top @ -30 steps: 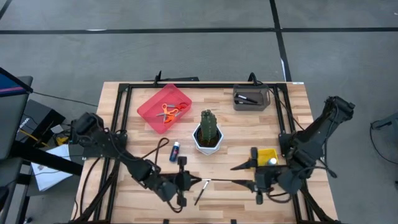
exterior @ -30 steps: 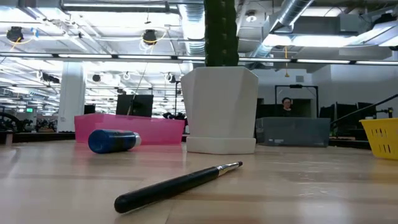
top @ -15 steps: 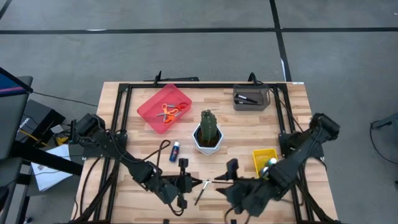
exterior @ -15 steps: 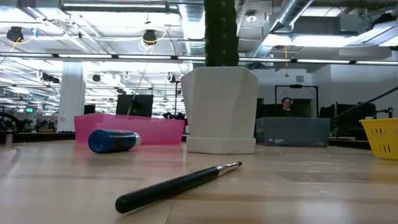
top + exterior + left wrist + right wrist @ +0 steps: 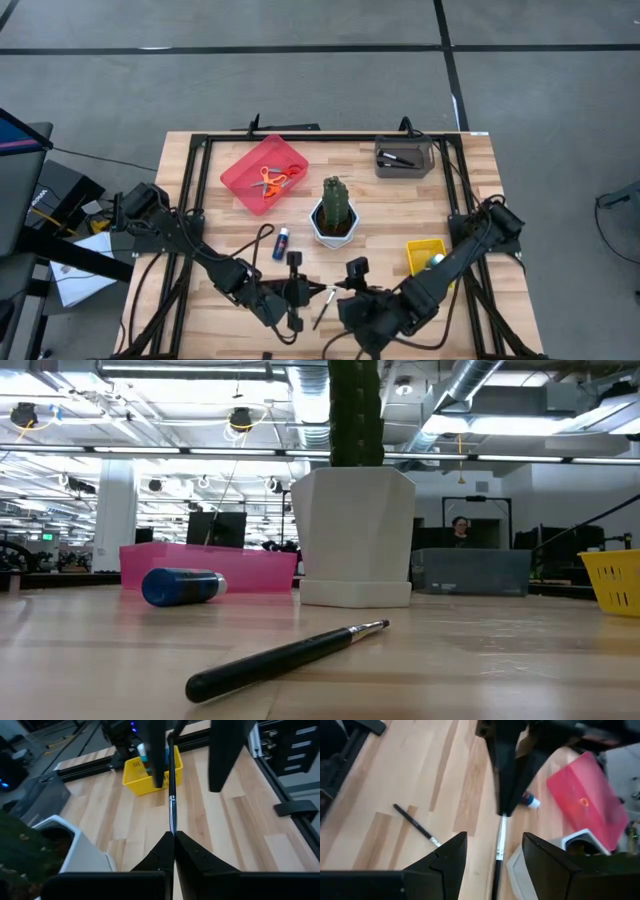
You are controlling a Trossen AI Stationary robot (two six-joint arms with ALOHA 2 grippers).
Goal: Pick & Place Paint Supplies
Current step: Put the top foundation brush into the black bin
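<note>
A thin dark-handled paintbrush is held level by my shut left gripper near the table's near edge. My right gripper is open at the brush's free handle; in the left wrist view its fingers stand on either side of the handle. A second paintbrush lies flat on the table. A blue bottle with a white cap lies on its side. Orange-handled scissors lie in a red tray. My left gripper pinches the paintbrush at its bristle end, just behind the silver ferrule, between the tips of its two fingers. The fingers come level from the table's left and lie along the brush. The handle sticks out toward the table's right, above the table.
A green cactus in a white pot stands mid-table behind the grippers. A yellow bin holding a bottle sits at the right, and a grey bin with dark brushes at the far right. Black frame rails border the table.
My right arm has swung toward the table's left, carrying its gripper along the held paintbrush toward my left gripper, from beside the yellow bin to close in front of the left fingers. The brush and the things on the table have stayed put.
</note>
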